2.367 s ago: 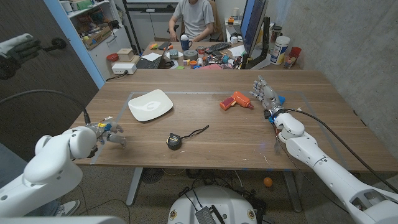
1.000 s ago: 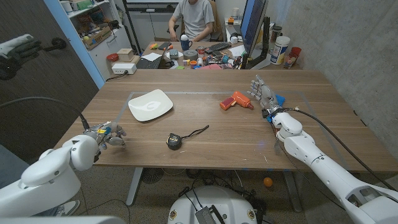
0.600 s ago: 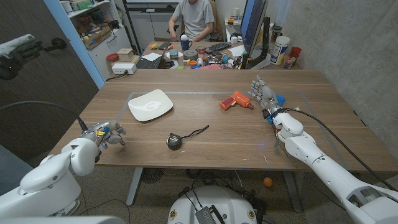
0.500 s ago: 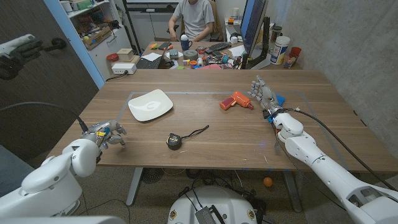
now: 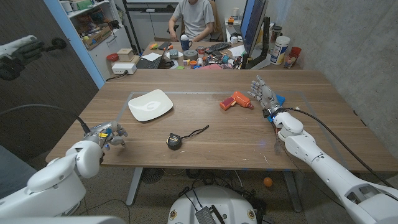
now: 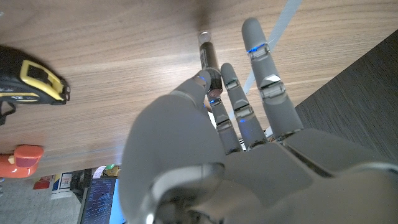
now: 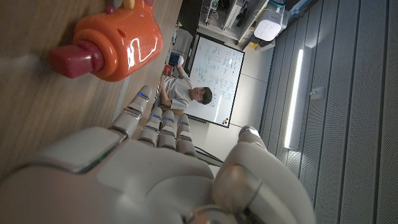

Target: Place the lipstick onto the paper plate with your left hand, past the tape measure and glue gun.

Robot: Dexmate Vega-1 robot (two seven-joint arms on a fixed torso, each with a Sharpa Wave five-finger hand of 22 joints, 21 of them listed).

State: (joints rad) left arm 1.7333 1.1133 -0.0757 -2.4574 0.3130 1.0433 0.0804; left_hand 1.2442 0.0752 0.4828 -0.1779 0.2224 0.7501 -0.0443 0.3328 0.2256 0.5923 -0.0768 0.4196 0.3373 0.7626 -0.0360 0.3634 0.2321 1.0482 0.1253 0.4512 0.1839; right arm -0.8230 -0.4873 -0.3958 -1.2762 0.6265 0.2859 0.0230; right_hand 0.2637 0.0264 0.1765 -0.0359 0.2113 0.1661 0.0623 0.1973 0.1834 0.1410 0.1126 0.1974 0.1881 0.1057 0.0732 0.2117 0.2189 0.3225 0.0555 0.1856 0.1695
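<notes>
Tape measure (image 5: 175, 140) between paper plate (image 5: 150, 104), far left, and glue gun (image 5: 236, 101), far right.

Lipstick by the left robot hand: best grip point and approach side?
Pinch the lipstick across its barrel near the middle: it's a slim smooth tube, so an end grip would probably let it pivot. Come in along its axis from the side of the left robot hand, thumb opposite fingers; the thumb tip sits at its near end. Whether it is gripped yet is unclear.
</notes>
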